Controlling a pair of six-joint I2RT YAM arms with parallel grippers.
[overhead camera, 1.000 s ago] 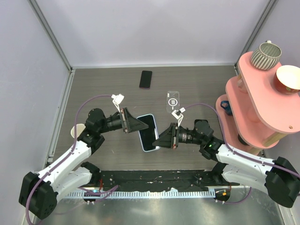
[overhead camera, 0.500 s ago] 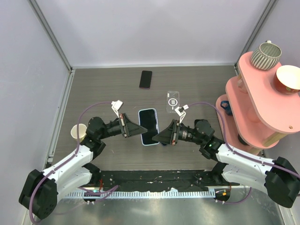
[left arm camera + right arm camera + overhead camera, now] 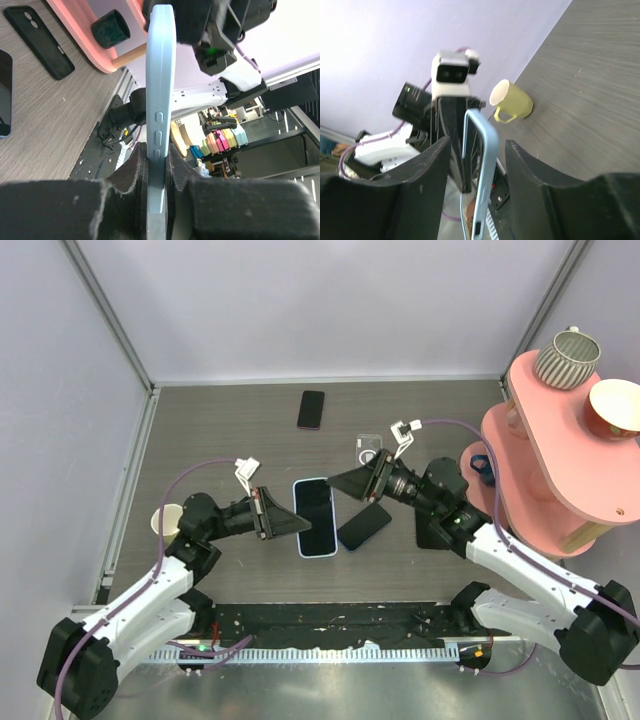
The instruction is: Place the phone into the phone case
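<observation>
One all-black phone [image 3: 364,526] is seen, laid flat on the bench [image 3: 220,430]. Its long axis runs diagonally, from near-left to far-right in the overhead view; which end is its top cannot be told. Just to its left, one light-blue phone [image 3: 316,517] is held level, long axis near-to-far, clamped along its left edge by the left end effector [image 3: 297,523]. Just beyond the black phone, the right end effector [image 3: 336,480] is held with jaws apart, gripping nothing. One clear phone case [image 3: 368,444] lies behind it, partly hidden. One red-rimmed phone [image 3: 311,409] lies farther back. A matte black slab with two round openings [image 3: 40,35] is seen partly under the right arm in the overhead view. One yellow cup [image 3: 160,522] stands at the bench's left edge.
</observation>
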